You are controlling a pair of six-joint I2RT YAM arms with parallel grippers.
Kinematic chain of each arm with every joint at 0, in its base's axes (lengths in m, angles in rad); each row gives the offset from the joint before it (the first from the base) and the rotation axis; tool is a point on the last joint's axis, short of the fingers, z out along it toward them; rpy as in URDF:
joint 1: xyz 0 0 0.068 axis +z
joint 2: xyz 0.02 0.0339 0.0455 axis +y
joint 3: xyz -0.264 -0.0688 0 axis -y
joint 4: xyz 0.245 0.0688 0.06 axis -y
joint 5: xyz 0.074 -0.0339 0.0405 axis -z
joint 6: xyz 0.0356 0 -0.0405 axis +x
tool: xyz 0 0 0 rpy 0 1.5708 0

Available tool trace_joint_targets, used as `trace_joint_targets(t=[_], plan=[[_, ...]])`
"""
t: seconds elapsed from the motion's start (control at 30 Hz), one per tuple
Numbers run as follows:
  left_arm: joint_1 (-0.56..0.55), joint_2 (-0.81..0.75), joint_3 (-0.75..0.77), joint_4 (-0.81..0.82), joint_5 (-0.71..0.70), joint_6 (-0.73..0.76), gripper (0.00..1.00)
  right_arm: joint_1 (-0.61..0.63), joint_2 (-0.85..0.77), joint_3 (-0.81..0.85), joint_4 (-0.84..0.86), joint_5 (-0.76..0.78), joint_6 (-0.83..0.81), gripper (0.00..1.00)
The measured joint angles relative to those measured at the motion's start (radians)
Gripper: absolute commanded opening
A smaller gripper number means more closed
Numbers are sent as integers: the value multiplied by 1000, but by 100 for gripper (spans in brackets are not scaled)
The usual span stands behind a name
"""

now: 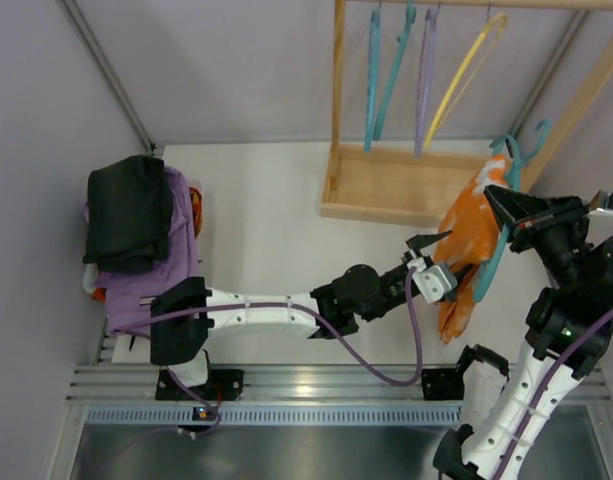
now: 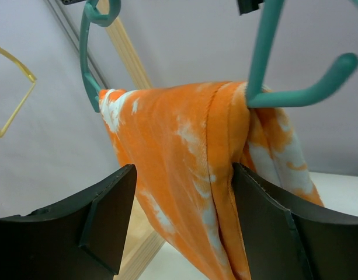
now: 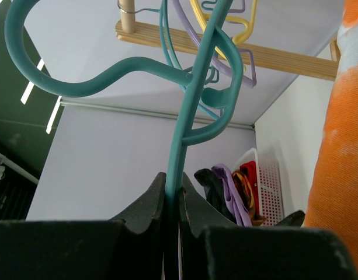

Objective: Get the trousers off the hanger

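The trousers [image 1: 468, 240] are draped over the teal hanger [image 1: 493, 272], held up in the air over the right side of the tabletop [image 1: 266, 220], just in front of the wooden rack [image 1: 386, 185]. Through my left wrist camera the orange, white-blotched cloth [image 2: 184, 175] hangs folded across the hanger's bar [image 2: 266, 58]. My right hand [image 1: 498, 200] is clamped tight on the hanger's stem [image 3: 190, 105], its two fingers [image 3: 146, 201] pressed together around the thin plastic just below the hook, and an edge of the trousers [image 3: 342, 146] shows at the right of that view. My left hand [image 1: 448, 262] is spread wide, with the hanging fold sitting between its fingers [image 2: 108, 216]. The far finger looks to be right against the cloth, though I cannot tell whether it presses on it. On the rack's rail hang two teal hangers, a purple hanger [image 1: 424, 70] and a yellow hanger [image 1: 466, 70]. Well apart, at the tabletop's left edge, a black cloth [image 1: 131, 210] lies on a purple cloth [image 1: 178, 255].
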Motion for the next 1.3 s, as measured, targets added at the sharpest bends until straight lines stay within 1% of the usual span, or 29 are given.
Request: trace_joint_targets(t=[0.13, 0.2, 0.33, 0.37, 0.47, 0.5, 0.53, 0.6, 0.63, 0.73, 0.77, 0.8, 1.03, 1.13, 1.3], plan=[[28, 14, 20, -2, 6, -14, 73, 22, 8, 0, 0, 8, 0, 0], [37, 16, 27, -3, 17, -16, 76, 26, 13, 1, 0, 8, 0, 0], [49, 31, 40, -3, 37, -17, 77, 41, 24, 2, -1, 11, 0, 0], [51, 40, 48, -2, 43, -18, 76, 49, 26, 2, -1, 13, 0, 0], [63, 66, 69, 1, 65, -19, 72, 71, 35, 2, -1, 18, 0, 0], [69, 76, 77, 1, 75, -21, 68, 77, 39, 3, -1, 19, 0, 0], [75, 84, 85, 1, 80, -22, 60, 83, 42, 4, 0, 22, 0, 0], [89, 100, 100, 1, 85, -23, 50, 93, 49, 4, 0, 26, -1, 0], [94, 105, 105, 1, 85, -22, 37, 95, 53, 5, 0, 27, -2, 0], [106, 114, 109, -3, 86, -16, 19, 102, 64, 5, -2, 33, -13, 0], [108, 114, 109, -5, 85, -14, 5, 103, 66, 5, -3, 33, -19, 0], [110, 114, 109, -5, 84, -14, 0, 105, 66, 5, -3, 33, -23, 0], [112, 91, 106, -37, 78, -2, 0, 108, 64, -19, 17, 32, -43, 0], [119, 64, 106, -93, 72, -3, 0, 111, 43, -91, 53, 27, -66, 0], [123, 26, 128, -219, 35, -8, 0, 113, 41, -261, 142, 1, -96, 0]])
